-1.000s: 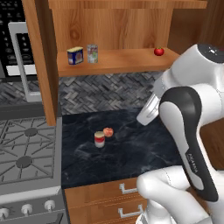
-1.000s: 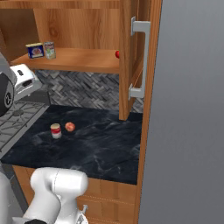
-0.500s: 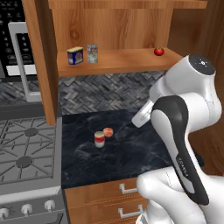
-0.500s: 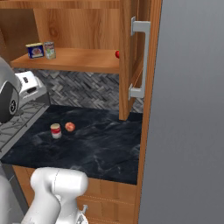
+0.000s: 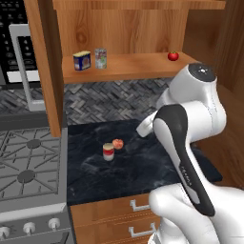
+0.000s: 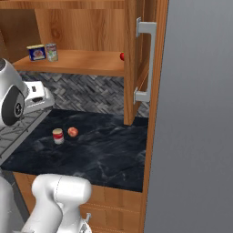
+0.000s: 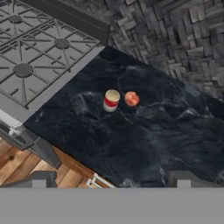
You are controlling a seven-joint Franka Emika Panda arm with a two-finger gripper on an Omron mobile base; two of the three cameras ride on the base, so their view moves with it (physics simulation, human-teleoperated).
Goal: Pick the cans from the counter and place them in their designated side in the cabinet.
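Currently, with the gripper wide and empty above the worktop, the approach step stands: descend onto the red-and-white can, avoiding the adjacent red-orange fruit.

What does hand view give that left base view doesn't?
Hand view alone: the gripper's open, empty fingers, and the gap between can and fruit. Left base view alone: the cabinet shelf with the blue tin, second can and red fruit. Both: red-label can upright on the counter, orange fruit beside it, stove alongside.
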